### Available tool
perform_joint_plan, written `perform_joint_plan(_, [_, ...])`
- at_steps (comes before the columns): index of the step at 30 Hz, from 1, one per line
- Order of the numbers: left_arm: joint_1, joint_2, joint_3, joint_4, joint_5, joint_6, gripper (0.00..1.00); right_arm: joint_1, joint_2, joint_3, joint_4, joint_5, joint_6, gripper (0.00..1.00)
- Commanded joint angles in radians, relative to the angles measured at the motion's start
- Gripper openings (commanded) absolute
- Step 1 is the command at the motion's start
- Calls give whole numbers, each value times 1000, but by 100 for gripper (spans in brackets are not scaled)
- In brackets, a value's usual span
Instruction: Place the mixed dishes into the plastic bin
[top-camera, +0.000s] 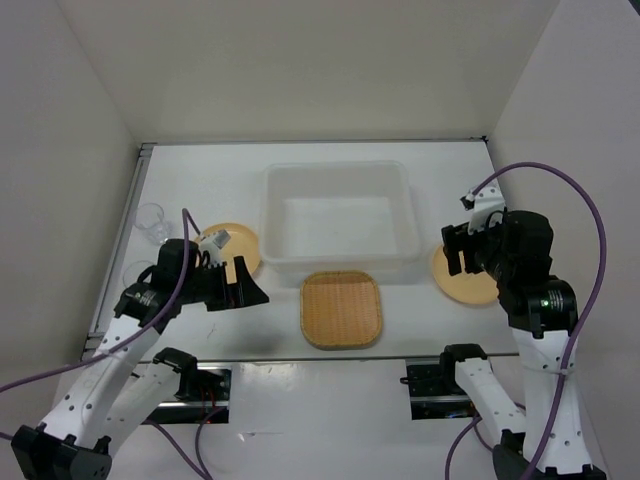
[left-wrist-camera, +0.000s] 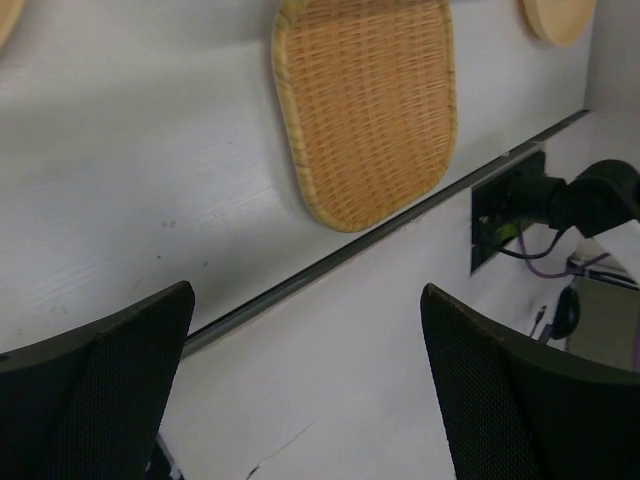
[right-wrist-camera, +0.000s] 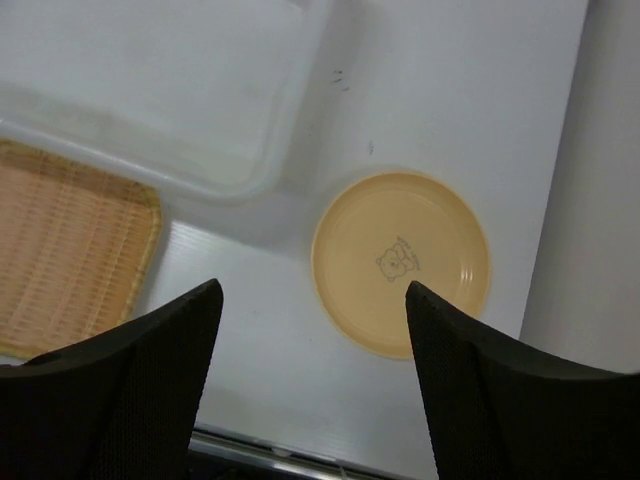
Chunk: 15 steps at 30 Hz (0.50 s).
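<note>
Right gripper (right-wrist-camera: 312, 292) spread above yellow plate (right-wrist-camera: 445, 225), cartoon print (right-wrist-camera: 397, 263) at centre

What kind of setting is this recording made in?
Probably a lab robot cell, not a real kitchen: plain white walls box in a white table, with cabled arms bolted at its edge.

Left arm (top-camera: 100, 385): I'm seeing white shells on the lower links, and black housings up by the wrist.
Right arm (top-camera: 545, 400): same build here, white below and blocky black joints on top.
Cables: right purple cable (top-camera: 597, 215) arcs off that arm in a big loop; left purple cable (top-camera: 172, 300) trails along the other.
Wrist camera blocks (top-camera: 214, 240): small and white, one per arm.
Bases (top-camera: 195, 382): black and boxy.
Left gripper (left-wrist-camera: 307, 300): broad black fingers (left-wrist-camera: 100, 400), with a fine mesh texture on the faces.
Right gripper (right-wrist-camera: 312, 295): matching black fingers, same mesh grain.
</note>
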Motion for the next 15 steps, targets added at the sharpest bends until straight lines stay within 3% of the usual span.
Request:
perform_joint_plan(1, [-3,-53,-23,72,83,-90,100,34,20,15,-61,-121,-96,74])
perform_joint_plan(3, [-14,-53,-23,72,83,-90,100,61,43,15,-70,-149,-138,44])
perform_joint_plan(4, [-14,-39,-23,82,74,-90,100,101,55,15,-71,-159,-158,15])
perform_joint_plan(5, [-14,-27,-23,82,74,-101,100,124,81,15,-80,-159,-179,4])
perform_joint_plan(6, [-24,-1,-35,95,83,-110,100,141,90,15,-80,-149,-237,0])
perform_joint_plan(15, [-152,132,-99,288,40,-242,100,163,35,-142,-86,-242,-861,0])
